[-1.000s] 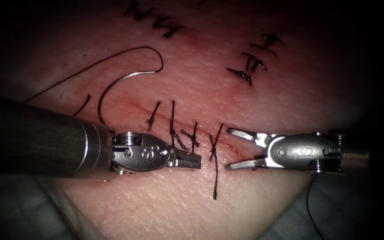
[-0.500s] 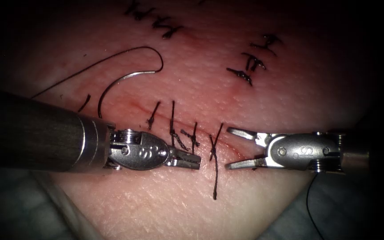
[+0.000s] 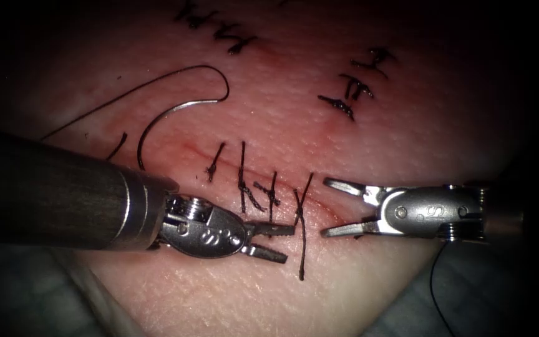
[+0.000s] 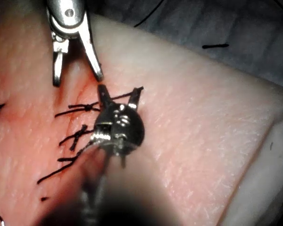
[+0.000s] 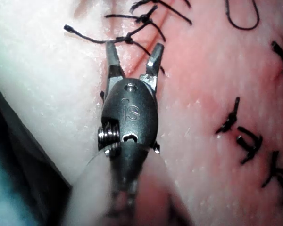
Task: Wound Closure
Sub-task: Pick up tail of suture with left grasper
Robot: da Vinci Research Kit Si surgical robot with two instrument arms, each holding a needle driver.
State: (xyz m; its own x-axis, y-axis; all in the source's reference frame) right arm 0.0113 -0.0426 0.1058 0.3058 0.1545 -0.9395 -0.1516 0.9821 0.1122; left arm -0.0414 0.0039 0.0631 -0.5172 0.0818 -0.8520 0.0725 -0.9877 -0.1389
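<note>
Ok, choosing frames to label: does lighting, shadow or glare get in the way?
Endoscope view: the tissue is lit centrally, dark at its borders; the left shaft is shadowed; glare on the left end effector and right end effector, both open, empty; the needle lies lit on the tissue left of the cut. Right wrist view: strong light bleaches the tissue.

Two silver tools, left point(image 3: 276, 241) and right point(image 3: 335, 208), engraved, on dark shafts
</note>
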